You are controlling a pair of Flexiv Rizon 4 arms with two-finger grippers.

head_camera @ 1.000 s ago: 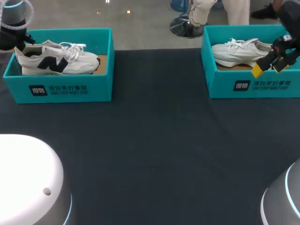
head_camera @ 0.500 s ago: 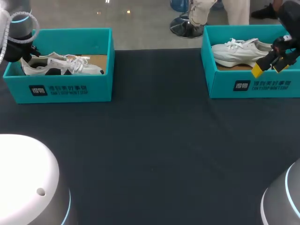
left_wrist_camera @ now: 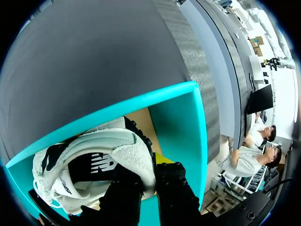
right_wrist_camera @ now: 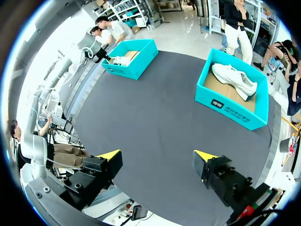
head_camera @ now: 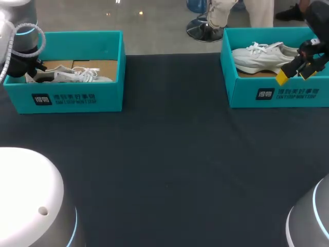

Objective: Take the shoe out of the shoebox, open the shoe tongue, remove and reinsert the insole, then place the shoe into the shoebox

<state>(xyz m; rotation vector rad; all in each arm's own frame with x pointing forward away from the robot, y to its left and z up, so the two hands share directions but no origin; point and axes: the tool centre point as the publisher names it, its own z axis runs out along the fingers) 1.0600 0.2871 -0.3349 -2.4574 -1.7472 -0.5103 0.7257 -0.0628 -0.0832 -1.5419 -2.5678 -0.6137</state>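
Observation:
A white shoe with a black logo [head_camera: 69, 75] lies low inside the left teal shoebox [head_camera: 77, 98]. My left gripper [head_camera: 31, 68] reaches into that box at its left end. In the left wrist view the gripper [left_wrist_camera: 153, 167] is shut on the shoe's [left_wrist_camera: 94, 150] heel collar, inside the box wall [left_wrist_camera: 181, 117]. My right gripper [head_camera: 294, 75] hangs open and holds nothing, in front of the right teal shoebox [head_camera: 288, 95], which holds a plain white shoe [head_camera: 262, 56]. The right wrist view shows the open gripper [right_wrist_camera: 157, 156] high above the table, both boxes far ahead.
Dark cloth covers the table between the two boxes [head_camera: 169, 144]. Cardboard lining shows on the left box floor [head_camera: 95, 65]. Rounded arm bases sit at the near left [head_camera: 25, 200] and near right [head_camera: 308, 221] corners.
My left gripper has lowered the shoe from above the box rim down into the left box. The right arm has not moved.

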